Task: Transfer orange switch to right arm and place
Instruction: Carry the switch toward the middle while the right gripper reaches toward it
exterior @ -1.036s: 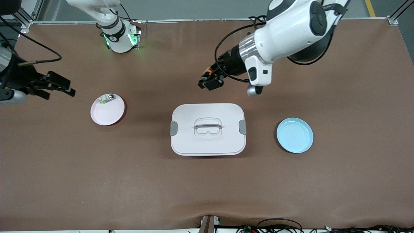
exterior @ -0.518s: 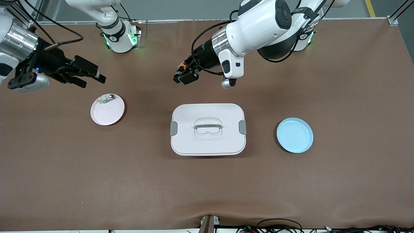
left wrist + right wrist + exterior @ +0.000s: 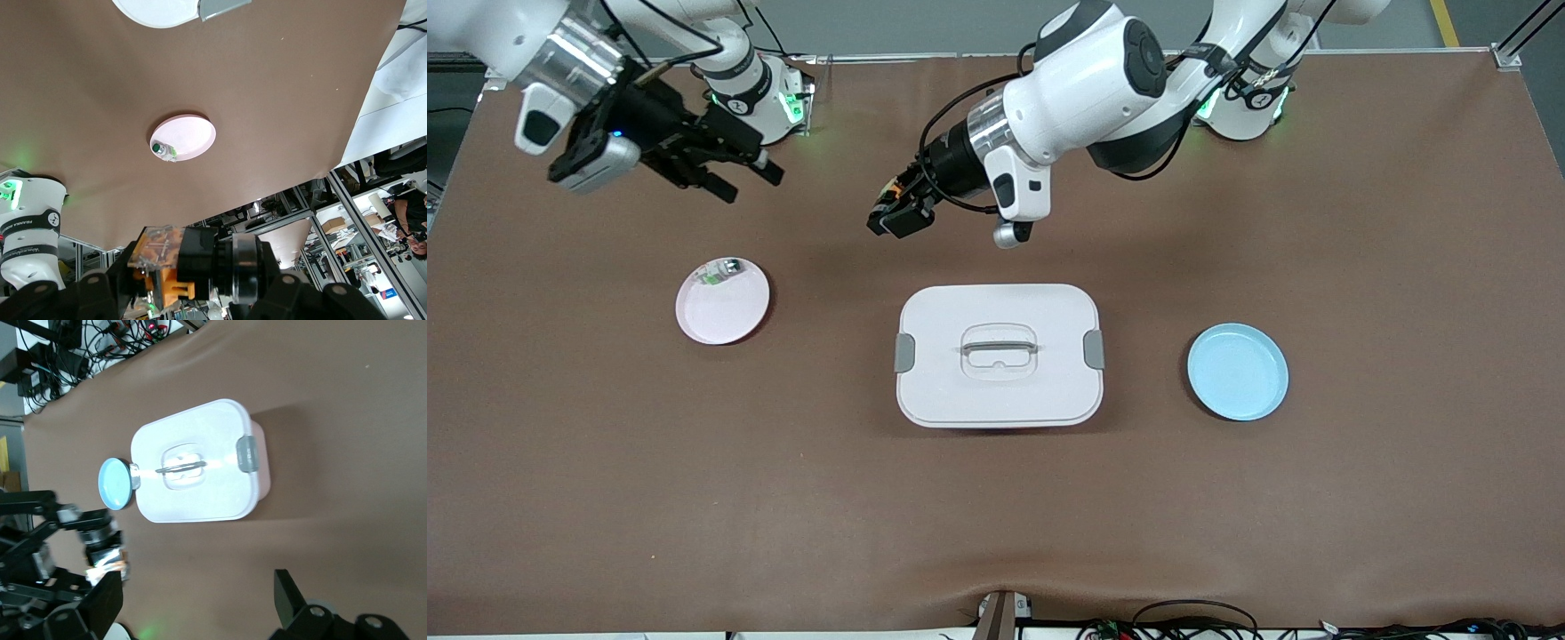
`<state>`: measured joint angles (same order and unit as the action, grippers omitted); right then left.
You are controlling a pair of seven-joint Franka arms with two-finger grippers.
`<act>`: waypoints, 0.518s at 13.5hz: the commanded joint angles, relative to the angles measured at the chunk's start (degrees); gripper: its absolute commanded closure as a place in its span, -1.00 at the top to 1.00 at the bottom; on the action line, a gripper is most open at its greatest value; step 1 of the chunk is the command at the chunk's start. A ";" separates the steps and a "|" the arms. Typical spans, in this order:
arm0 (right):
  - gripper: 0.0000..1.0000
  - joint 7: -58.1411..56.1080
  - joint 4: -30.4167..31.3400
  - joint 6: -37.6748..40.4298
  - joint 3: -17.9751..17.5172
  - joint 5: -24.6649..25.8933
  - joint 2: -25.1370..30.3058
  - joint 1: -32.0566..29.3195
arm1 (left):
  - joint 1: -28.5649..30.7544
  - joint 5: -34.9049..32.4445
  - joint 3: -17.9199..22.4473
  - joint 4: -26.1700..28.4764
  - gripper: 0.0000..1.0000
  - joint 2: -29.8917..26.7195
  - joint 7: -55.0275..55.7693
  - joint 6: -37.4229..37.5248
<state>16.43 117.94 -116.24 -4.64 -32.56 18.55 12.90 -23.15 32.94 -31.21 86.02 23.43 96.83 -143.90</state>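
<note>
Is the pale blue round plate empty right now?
Yes: in the front view the pale blue round plate toward the left arm's end of the brown table shows only its bare inside, with nothing lying on it.

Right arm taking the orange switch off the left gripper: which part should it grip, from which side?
Probably the free black end of the orange switch. The left gripper is shut on its orange capped end, over bare table between the white box and the arm bases. The right gripper, jaws open, should come end-on from the right arm's end of the table.
</note>
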 commanded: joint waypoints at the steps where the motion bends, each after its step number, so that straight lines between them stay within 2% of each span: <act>1: 1.00 4.92 5.10 -7.05 -3.26 -1.01 2.98 2.65 | -1.28 -1.12 0.54 -1.47 -0.66 0.82 0.81 -1.47; 4: 1.00 8.43 6.25 -13.46 -7.48 -1.01 2.55 2.75 | -1.98 -1.57 0.54 -1.47 -0.66 1.27 0.81 -2.35; 7: 1.00 8.62 6.25 -16.56 -7.84 -1.01 1.40 3.36 | -1.90 -1.57 0.54 -1.47 -0.66 0.91 0.81 -2.35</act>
<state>24.41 123.27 -130.98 -12.48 -32.57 19.70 15.79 -24.39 32.49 -31.14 85.86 24.07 96.83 -145.75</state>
